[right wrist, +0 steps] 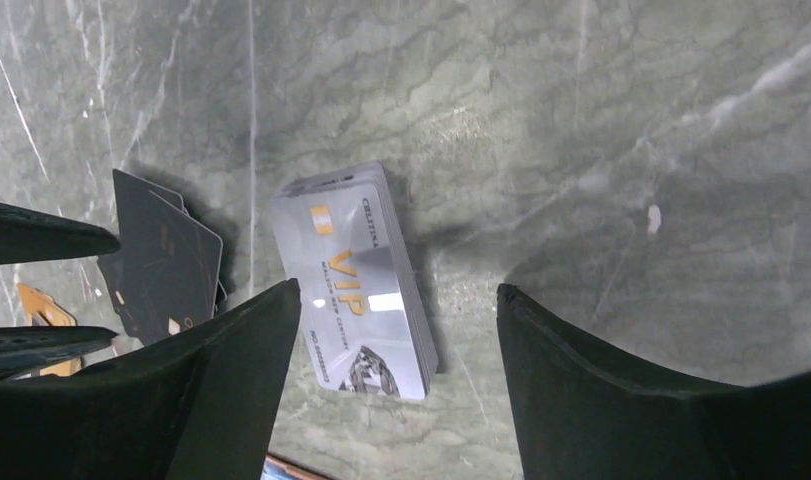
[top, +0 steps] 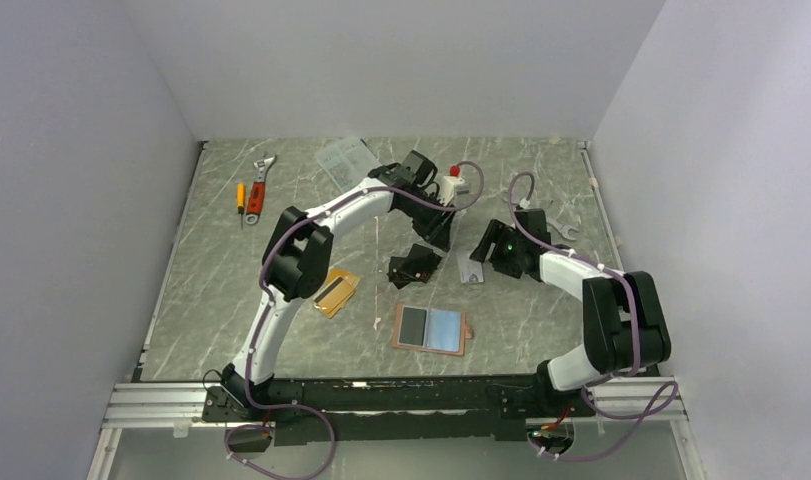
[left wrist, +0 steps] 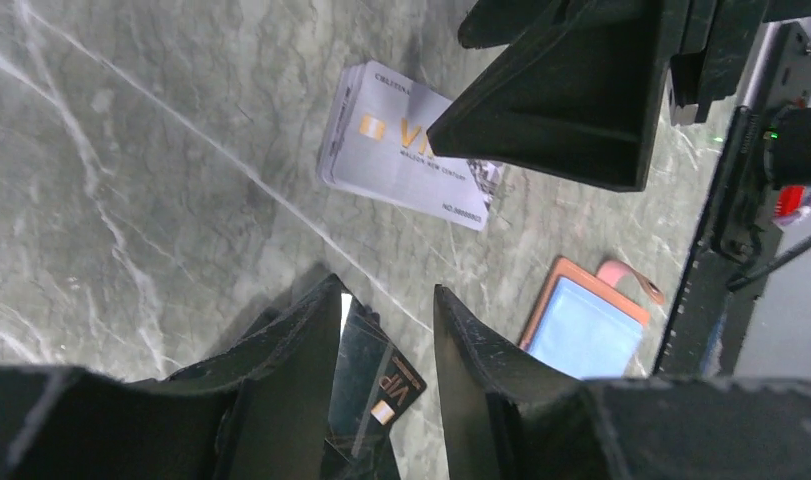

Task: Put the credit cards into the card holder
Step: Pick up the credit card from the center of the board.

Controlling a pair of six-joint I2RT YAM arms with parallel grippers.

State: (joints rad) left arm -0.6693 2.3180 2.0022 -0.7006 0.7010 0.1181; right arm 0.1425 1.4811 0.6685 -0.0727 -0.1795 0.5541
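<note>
The card holder [top: 463, 333] lies open near the table's front, pink-rimmed and pale blue inside, with a dark card in its left half; its corner also shows in the left wrist view [left wrist: 587, 327]. A stack of silver-grey credit cards [right wrist: 356, 285] marked VIP lies flat under my right gripper [right wrist: 397, 288], whose jaws stand wide apart around it without touching. Orange-gold credit cards [top: 336, 292] lie further left. A fanned pile of black VIP cards [left wrist: 377, 380] lies on the table beneath my left gripper [left wrist: 386, 288], which is open, one finger just over the pile.
A screwdriver [top: 241, 198] and an orange-handled wrench [top: 255, 196] lie at the back left. A clear plastic box [top: 346, 160] sits at the back, a white red-capped part on the left gripper. Both grippers hang close together.
</note>
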